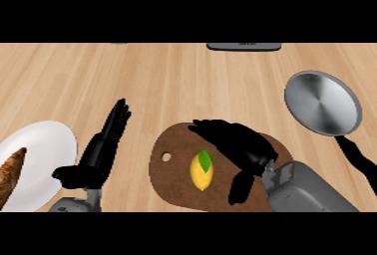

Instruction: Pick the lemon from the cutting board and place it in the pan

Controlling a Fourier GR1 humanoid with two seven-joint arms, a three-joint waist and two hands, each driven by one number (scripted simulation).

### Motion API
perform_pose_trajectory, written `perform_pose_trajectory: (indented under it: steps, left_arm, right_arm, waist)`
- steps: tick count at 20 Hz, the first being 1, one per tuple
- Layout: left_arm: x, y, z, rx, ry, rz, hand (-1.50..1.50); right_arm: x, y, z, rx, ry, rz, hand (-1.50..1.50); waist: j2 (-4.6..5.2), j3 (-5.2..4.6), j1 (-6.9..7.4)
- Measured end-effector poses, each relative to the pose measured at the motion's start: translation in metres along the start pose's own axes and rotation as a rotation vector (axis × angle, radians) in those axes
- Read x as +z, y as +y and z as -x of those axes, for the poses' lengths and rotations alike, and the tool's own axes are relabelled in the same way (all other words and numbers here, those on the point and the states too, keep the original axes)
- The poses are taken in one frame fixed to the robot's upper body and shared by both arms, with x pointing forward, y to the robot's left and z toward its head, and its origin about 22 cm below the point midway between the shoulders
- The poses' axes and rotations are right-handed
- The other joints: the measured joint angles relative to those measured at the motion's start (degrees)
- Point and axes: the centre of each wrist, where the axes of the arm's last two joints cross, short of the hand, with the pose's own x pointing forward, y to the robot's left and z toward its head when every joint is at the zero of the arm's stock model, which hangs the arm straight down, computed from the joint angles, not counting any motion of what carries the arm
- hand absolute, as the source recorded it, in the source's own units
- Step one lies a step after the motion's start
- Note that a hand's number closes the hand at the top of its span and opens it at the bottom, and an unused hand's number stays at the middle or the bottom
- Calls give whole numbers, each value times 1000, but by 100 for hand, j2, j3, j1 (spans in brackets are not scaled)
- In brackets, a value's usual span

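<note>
We count one lemon (201, 172), yellow with a green leaf at its far end, lying on one dark brown cutting board (177, 184) that has a small round hole near its left edge. One grey pan (322, 102) with a black handle sits on the wooden counter (169, 84) to the right, well apart from the lemon. We see two hands. The right hand (236, 144) hangs over the board just right of the lemon, fingers spread and slightly bent, thumb pointing down beside the fruit; it holds nothing. The left hand (103, 144) rests open to the left of the board, fingers straight and pointing away. One white plate (52, 144) at the left edge carries one brown pastry (10, 172). Two grey objects show partly at the far edge.
</note>
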Motion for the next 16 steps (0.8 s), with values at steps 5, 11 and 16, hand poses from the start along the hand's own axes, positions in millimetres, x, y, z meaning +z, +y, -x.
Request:
perform_pose_trajectory:
  steps: [5,11,16]
  left_arm:
    - [1,2,0,1,-1,-10,0]
    - [1,-3,0,5,3,-15,0]
    - [6,0,3,0,4,-9,0]
  right_arm:
    - [-10,13,-9,52,48,-57,-150]
    - [-18,23,-12,61,73,-75,-150]
    - [-24,41,-1,41,95,-63,-150]
  waist:
    - [-4,3,-43]
    - [-5,4,-60]
    - [-5,5,-62]
